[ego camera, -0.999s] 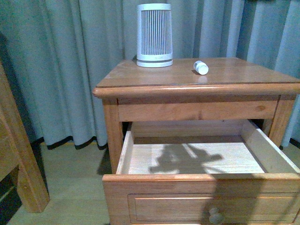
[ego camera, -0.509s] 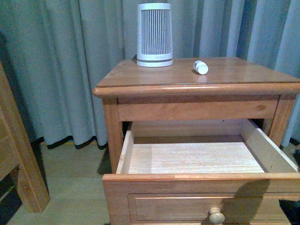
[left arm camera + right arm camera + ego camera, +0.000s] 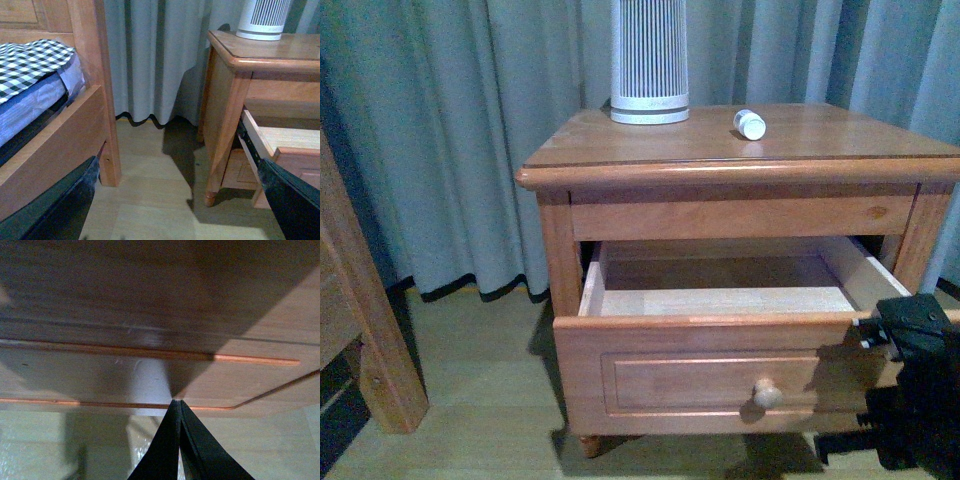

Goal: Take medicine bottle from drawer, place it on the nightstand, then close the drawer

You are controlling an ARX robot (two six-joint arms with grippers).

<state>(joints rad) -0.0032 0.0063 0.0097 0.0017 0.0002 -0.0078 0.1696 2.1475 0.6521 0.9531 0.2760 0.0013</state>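
The medicine bottle [image 3: 750, 124], tiny and white, lies on its side on the nightstand [image 3: 620, 148] top, right of centre. Below it the drawer [image 3: 720, 372] stands partly open, and the pale interior that shows holds nothing. Its round knob [image 3: 767, 392] faces me. My right arm [image 3: 915, 400] is low at the drawer front's right end. My right gripper [image 3: 176, 402] is shut, its tips against the drawer's panel front [image 3: 150, 315]. My left gripper [image 3: 172, 210] hangs open over the floor, left of the nightstand [image 3: 225, 100], holding nothing.
A tall white-grey ribbed cylinder [image 3: 649, 60] stands at the back of the nightstand top. Grey curtains [image 3: 450, 140] hang behind. A wooden bed frame [image 3: 65, 130] with checked bedding [image 3: 25, 65] is to the left, with wooden floor [image 3: 150, 200] between it and the nightstand.
The drawer has slid inward and shows less of its interior. My right arm has come into view at the drawer front's right end. The bottle has stayed on the top.
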